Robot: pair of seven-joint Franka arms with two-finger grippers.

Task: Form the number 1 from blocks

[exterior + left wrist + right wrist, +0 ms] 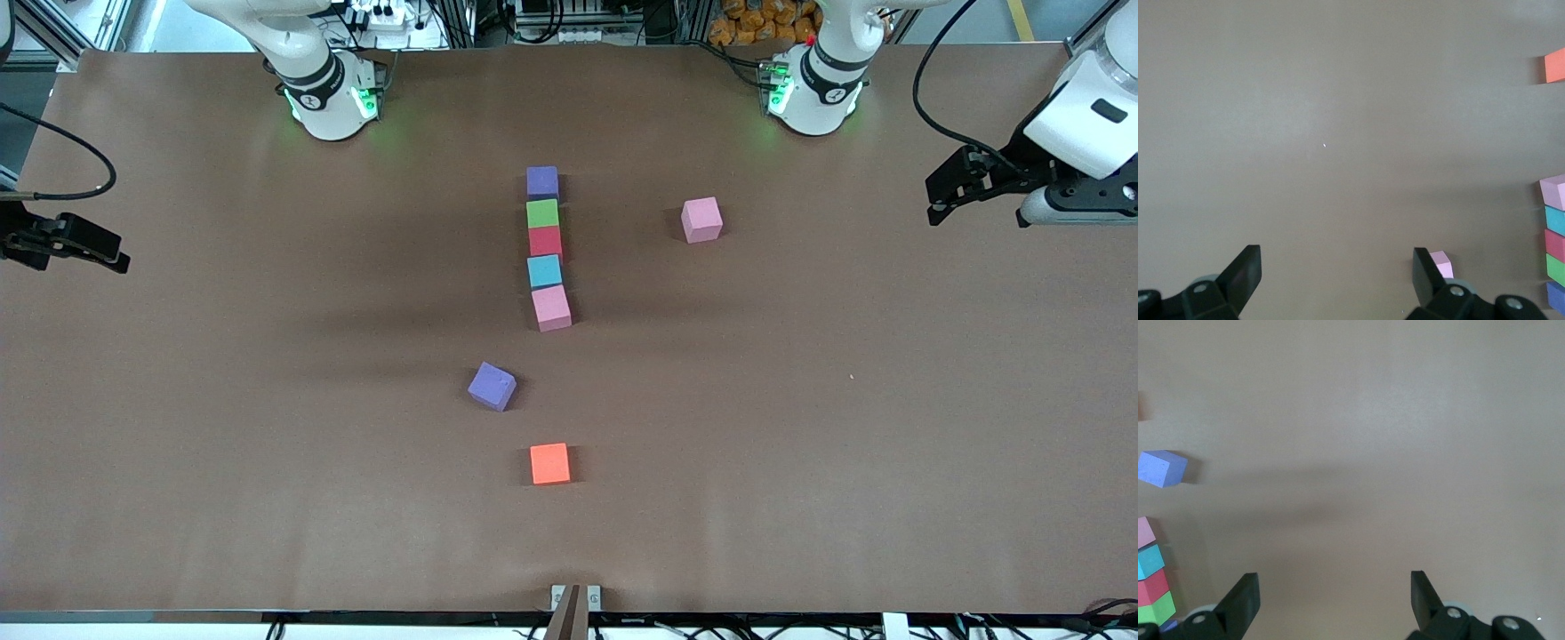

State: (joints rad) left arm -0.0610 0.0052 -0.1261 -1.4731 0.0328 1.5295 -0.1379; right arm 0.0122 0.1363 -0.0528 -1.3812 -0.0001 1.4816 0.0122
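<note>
From the front view, five of my blocks already form a line down the middle of the surface (178,356): the purple block (542,181) farthest from the camera, then green (542,213), red (545,241), light blue (544,270) and a pink block (551,308) at the near end. There is a slight gap after the purple one; the other four look to be touching. Three lie loose: a second pink block (701,220) beside the column toward my left arm's end, a second, skewed purple block (492,386) nearer the camera, and the orange block (549,463) nearer again. I judge the stem mostly built, with those three left to place. My left claw (942,206) hangs over its end of the surface, my right claw (111,258) over the other; both arms wait

In the left wrist view my left claw (1337,267) is spread wide and empty, the loose pink block (1442,264) peeking past one finger, the column at the frame's edge

In the right wrist view my right claw (1335,590) is equally wide, holding nothing, with the skewed purple block (1162,467) off to one side
</note>
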